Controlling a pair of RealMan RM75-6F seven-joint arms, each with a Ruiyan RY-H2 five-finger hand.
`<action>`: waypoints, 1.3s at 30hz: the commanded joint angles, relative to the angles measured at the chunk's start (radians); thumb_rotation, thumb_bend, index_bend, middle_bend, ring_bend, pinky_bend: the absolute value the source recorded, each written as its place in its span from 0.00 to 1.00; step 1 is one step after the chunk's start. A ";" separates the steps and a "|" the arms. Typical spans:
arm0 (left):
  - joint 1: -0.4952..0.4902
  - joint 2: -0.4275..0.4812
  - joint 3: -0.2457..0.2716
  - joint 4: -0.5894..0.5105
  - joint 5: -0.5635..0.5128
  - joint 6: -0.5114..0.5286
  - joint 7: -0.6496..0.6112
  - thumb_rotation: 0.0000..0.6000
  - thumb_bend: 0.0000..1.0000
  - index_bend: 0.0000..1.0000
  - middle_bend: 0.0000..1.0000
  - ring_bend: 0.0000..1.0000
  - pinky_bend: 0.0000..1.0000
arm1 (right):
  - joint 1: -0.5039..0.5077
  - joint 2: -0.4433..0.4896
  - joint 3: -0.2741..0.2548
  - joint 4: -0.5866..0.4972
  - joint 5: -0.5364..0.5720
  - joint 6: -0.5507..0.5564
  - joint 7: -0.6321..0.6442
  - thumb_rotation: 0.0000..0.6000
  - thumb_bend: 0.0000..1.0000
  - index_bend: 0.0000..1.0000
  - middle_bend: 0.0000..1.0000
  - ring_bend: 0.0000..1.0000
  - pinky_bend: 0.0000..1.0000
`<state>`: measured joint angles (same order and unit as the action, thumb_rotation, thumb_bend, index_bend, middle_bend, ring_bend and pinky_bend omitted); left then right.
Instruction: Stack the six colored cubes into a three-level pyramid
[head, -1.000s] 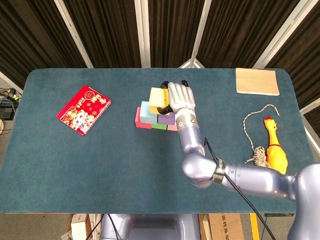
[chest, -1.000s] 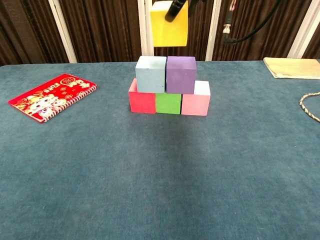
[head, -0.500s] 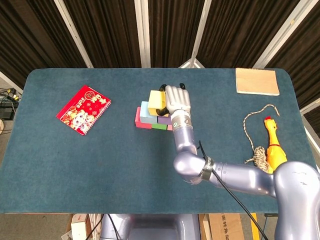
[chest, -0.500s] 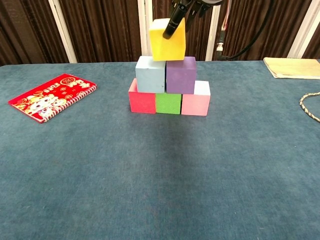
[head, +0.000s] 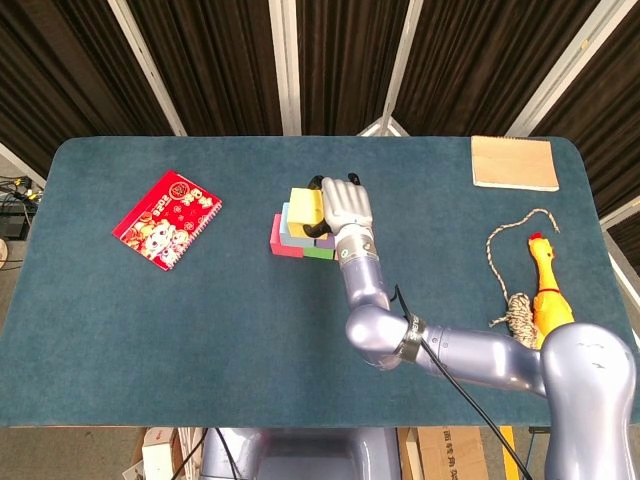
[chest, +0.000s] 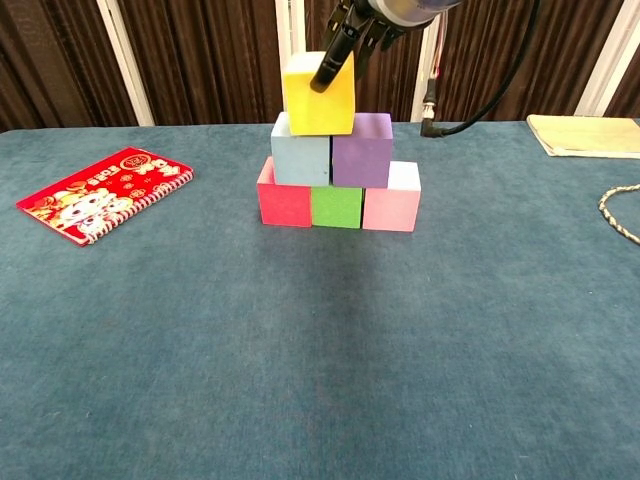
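Yellow cube (chest: 319, 94), clamped in the right hand (head: 343, 205), sits at or just above the light blue cube (chest: 300, 159) and purple cube (chest: 361, 150), offset toward the blue, so it likely needs centring. Below lie red (chest: 283, 201), green (chest: 336, 206) and pink (chest: 391, 205) cubes. Left hand out of sight. Left of the stack, a red notebook (chest: 103, 193).

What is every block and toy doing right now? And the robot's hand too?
yellow cube: held by the right hand, low over the light blue and purple cubes
right hand: gripping the yellow cube
light blue cube: second level, on red and green
purple cube: second level, beside light blue
red cube, green cube, pink cube: bottom row, side by side
red notebook: closed, flat
tan notebook: closed, flat
rubber chicken: lying down
rope: loose
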<state>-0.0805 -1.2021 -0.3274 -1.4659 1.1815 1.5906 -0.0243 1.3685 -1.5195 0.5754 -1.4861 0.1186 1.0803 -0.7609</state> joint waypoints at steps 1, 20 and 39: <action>0.000 0.000 -0.001 0.001 -0.001 -0.001 -0.001 1.00 0.32 0.16 0.06 0.00 0.00 | -0.002 -0.005 0.002 0.007 -0.006 -0.008 0.007 1.00 0.46 0.45 0.49 0.31 0.01; -0.003 -0.003 -0.002 0.003 -0.005 0.000 0.004 1.00 0.32 0.16 0.06 0.00 0.00 | -0.016 0.011 -0.003 0.031 -0.005 -0.085 0.012 1.00 0.46 0.45 0.49 0.31 0.01; -0.009 -0.010 -0.001 0.005 -0.006 -0.001 0.020 1.00 0.32 0.16 0.06 0.00 0.00 | -0.020 0.038 -0.021 0.047 -0.015 -0.146 0.044 1.00 0.46 0.45 0.49 0.31 0.01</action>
<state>-0.0898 -1.2121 -0.3287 -1.4607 1.1757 1.5899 -0.0045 1.3489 -1.4825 0.5548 -1.4391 0.1040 0.9341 -0.7180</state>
